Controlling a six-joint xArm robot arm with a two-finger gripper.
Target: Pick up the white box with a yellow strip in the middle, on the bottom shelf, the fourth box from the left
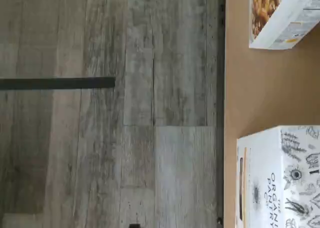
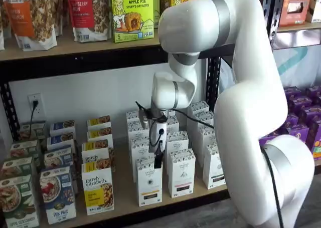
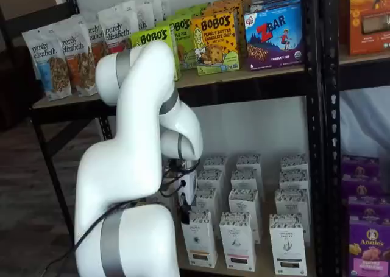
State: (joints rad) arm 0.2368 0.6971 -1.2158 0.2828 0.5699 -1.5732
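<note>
Grey plank floor (image 1: 100, 138) fills most of the wrist view, beside the bottom shelf's (image 1: 250, 87) pale board. Black rack (image 3: 317, 131), two levels, stocked with boxes and bags in both shelf views. White arm (image 2: 251, 112) stands between cameras and rack. End effector (image 2: 158, 160) hangs at the front row of tall white cartons on the bottom shelf; fingers side-on and dark, gap not visible, but jaws stand at their widest, nothing held. White box (image 2: 149, 182) with the yellow-orange strip is directly below and just in front of the end effector, front row, upright. Purely elizabeth box (image 2: 98, 190) stands further along that row, near.
</note>
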